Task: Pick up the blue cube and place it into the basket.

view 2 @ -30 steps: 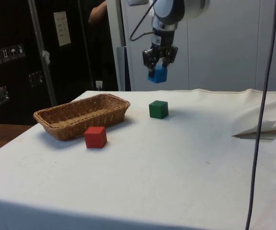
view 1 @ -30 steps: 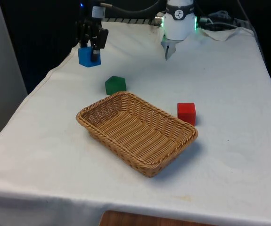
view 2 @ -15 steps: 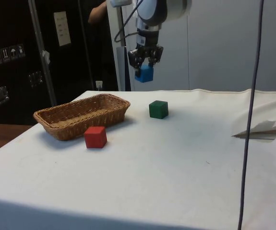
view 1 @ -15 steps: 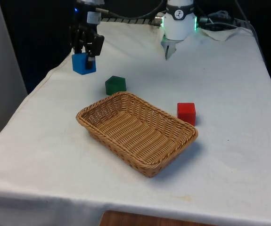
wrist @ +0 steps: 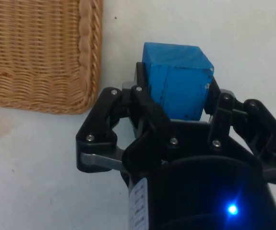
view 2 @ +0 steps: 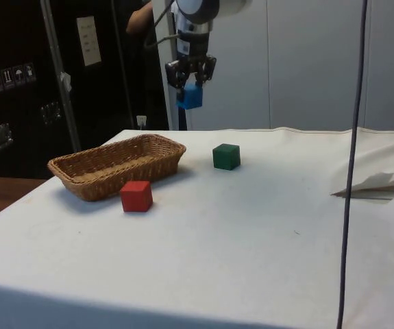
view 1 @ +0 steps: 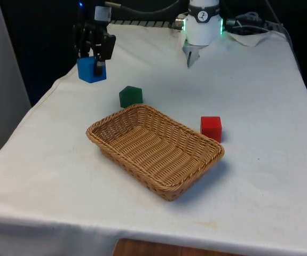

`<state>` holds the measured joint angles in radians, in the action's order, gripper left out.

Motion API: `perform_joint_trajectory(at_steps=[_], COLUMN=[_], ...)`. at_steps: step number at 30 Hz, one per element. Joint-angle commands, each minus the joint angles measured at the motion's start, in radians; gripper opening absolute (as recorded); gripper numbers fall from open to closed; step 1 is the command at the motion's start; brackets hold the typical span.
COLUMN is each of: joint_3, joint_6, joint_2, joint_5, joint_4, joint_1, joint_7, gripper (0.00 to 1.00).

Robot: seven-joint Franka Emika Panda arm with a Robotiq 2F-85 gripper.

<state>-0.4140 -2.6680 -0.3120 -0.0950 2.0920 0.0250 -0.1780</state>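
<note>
One cube is in hand. The gripper [view 1: 93, 60] is clamped on the blue cube [view 1: 91, 70], fingers closed against two opposite faces, and it hangs in the air at the upper left of the front view, well above the cloth. In the side view the gripper [view 2: 189, 83] carries the blue cube [view 2: 190, 96] at upper centre, higher than the basket [view 2: 161, 152] and a little to its right. The wrist view has the blue cube [wrist: 177, 86] squeezed between the fingers [wrist: 142, 108], with the basket [wrist: 90, 52] rim off to one side of it rather than underneath.

Step in hand, as I read it: pick is done, you're in the carry — cube lifted, not yet over the basket [view 1: 95, 135].

Next move calls for:
- bringing the cube across until it sits over the woven floor, not the rim
- clearing the green cube [view 1: 131, 96], which sits just beside the basket's far corner — roughly btwn you and the target in the front view
- lowering before you let go, so it doesn't bounce out; the walls look low

The red cube [view 1: 211, 128] sits near the basket's right side in the front view, away from your likely path.

Writing: no brand or label on cubes or basket. A pale notice on the dark cabinet [view 2: 88, 40], upper left of the side view, and small symbol stickers below it — none readable. A narrow printed strip on the gripper body in the wrist view, also not legible.
</note>
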Motion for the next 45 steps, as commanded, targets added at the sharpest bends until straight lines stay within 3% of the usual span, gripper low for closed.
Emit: perform_joint_trajectory(at_steps=[1, 8, 9, 10, 17, 18, 19, 21, 25, 26, 27, 33, 34, 35, 41, 42, 43, 45], joint_3=[-0.005, 0.008, 0.015, 0.01, 0.031, 0.039, 0.033, 0.04, 0.052, 0.059, 0.055, 0.074, 0.079, 0.079, 0.099, 0.104, 0.103, 0.114], joint_6=[0.019, 0.063, 0.053, 0.068, 0.089, 0.077, 0.09, 0.095, 0.103, 0.094, 0.105, 0.117, 0.102, 0.122, 0.142, 0.129, 0.146, 0.158], joint_2=[-0.013, -0.039, -0.03, -0.042, -0.075, -0.069, -0.08, -0.091, -0.106, -0.1, -0.11, -0.136, -0.129, -0.143, -0.162, -0.154, -0.166, -0.178], joint_5=[0.01, 0.025, 0.013, 0.027, 0.039, 0.027, 0.04, 0.045, 0.058, 0.051, 0.06, 0.078, 0.069, 0.083, 0.099, 0.094, 0.102, 0.107], joint_4=[-0.022, -0.084, -0.073, -0.091, -0.147, -0.138, -0.154, -0.172, -0.198, -0.19, -0.204, -0.246, -0.234, -0.257, -0.291, -0.28, -0.297, -0.314], joint_1=[0.008, 0.019, 0.011, 0.02, 0.03, 0.021, 0.031, 0.035, 0.038, 0.03, 0.039, 0.047, 0.038, 0.049, 0.053, 0.046, 0.054, 0.055], joint_7=[-0.016, -0.044, -0.029, -0.049, -0.083, -0.067, -0.086, -0.098, -0.121, -0.11, -0.126, -0.161, -0.146, -0.171, -0.205, -0.193, -0.21, -0.225], gripper=[0.02, 0.02, 0.02, 0.02, 0.02, 0.02, 0.02, 0.02, 0.02, 0.02, 0.02, 0.02, 0.02, 0.02, 0.02, 0.02, 0.02, 0.02])
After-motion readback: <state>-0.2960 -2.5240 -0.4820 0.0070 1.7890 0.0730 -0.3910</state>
